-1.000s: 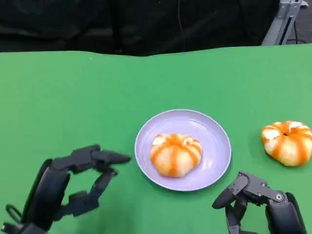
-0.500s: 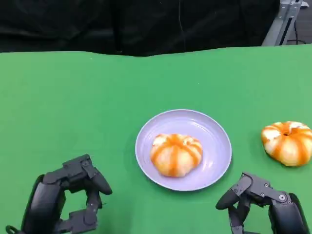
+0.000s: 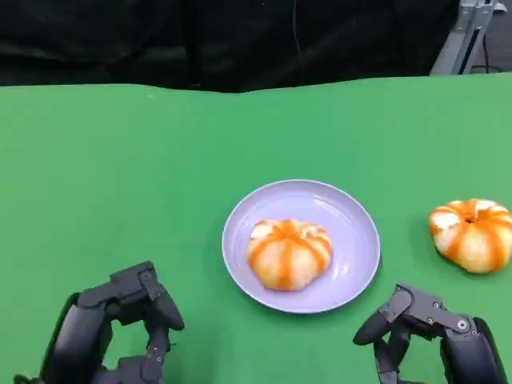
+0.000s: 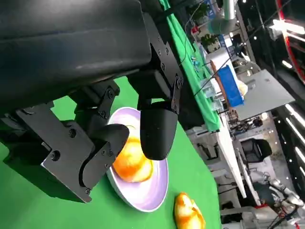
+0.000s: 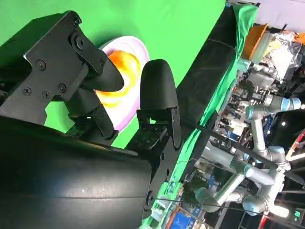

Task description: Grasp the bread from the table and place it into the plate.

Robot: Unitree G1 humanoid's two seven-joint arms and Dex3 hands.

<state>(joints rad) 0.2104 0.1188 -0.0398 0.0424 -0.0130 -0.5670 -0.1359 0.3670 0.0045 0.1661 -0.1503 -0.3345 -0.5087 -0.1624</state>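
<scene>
A round orange-and-white bread (image 3: 288, 254) lies in the lavender plate (image 3: 353, 230) at the table's middle. A second bread (image 3: 472, 234) like it sits on the green cloth to the plate's right. My left hand (image 3: 120, 332) is low at the front left, well short of the plate, its fingers curled in around nothing. My right hand (image 3: 424, 336) is at the front right, below the second bread, fingers bent and holding nothing. The left wrist view looks past my left hand (image 4: 124, 129) to the plate (image 4: 143, 202), its bread (image 4: 133, 164) and the second bread (image 4: 188, 214). Beyond my right hand (image 5: 119, 95) lie the plate (image 5: 127, 113) and bread (image 5: 121, 63).
The green cloth (image 3: 160, 176) covers the whole table, with a black backdrop (image 3: 240, 40) behind its far edge. A grey metal stand (image 3: 468, 36) rises at the back right. In the wrist views, lab benches and other robot arms (image 5: 257, 157) stand beyond the table.
My left hand has drawn back toward the front edge and its fingers have curled in from a spread pose. The right hand, the plate and both breads have not moved.
</scene>
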